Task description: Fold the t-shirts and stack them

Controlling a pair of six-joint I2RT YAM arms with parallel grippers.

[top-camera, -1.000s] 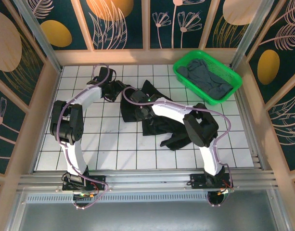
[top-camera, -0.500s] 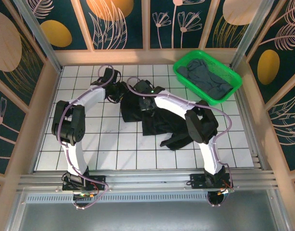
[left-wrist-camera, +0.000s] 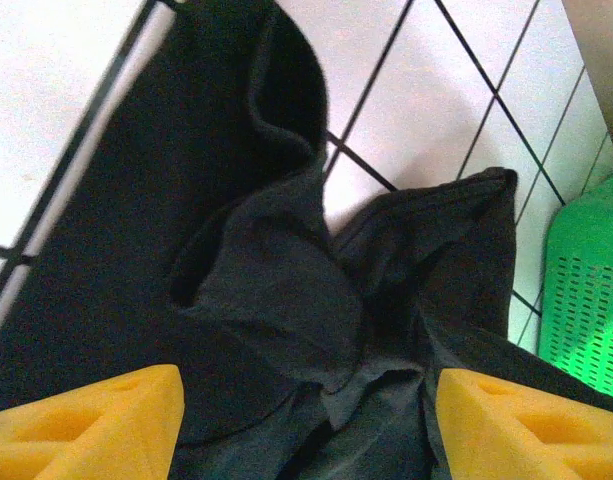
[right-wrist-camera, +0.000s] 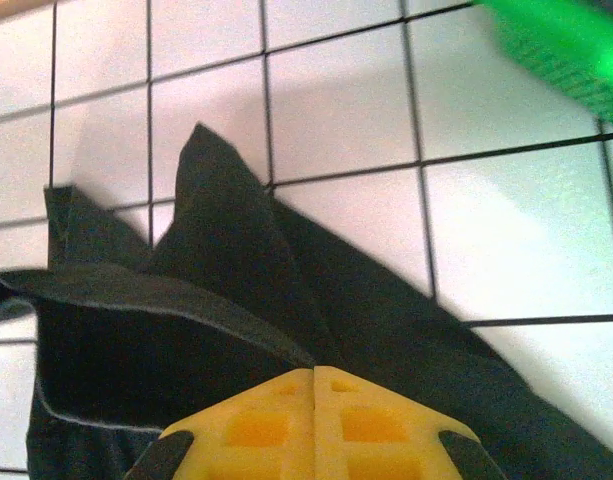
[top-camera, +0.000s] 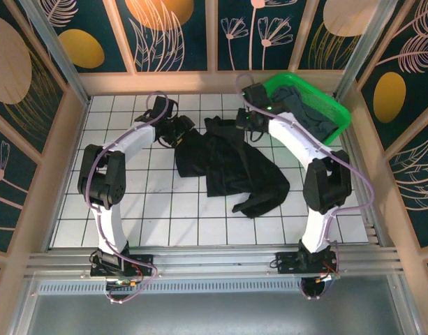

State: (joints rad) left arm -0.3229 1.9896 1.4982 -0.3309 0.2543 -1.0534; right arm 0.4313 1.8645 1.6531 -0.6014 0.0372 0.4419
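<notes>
The black t-shirt [top-camera: 231,164] lies crumpled in the middle of the white tiled tabletop [top-camera: 130,209], its near end bunched. At its far left corner the left jaws stand spread over the cloth. At its far edge the right jaws are pressed together, pinching a raised fold. Beyond, the grey t-shirt [top-camera: 304,115] sits in the green basket [top-camera: 337,120].

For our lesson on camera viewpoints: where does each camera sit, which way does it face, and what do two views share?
Top external: above and behind, looking down on tiled table, left arm, right arm, black t-shirt, green basket.
Left wrist: on left arm, facing down at the shirt; left fingers apart.
Right wrist: on right arm, facing down; right fingers shut on the shirt.
Shared: both wrist views show shirt and basket.
</notes>
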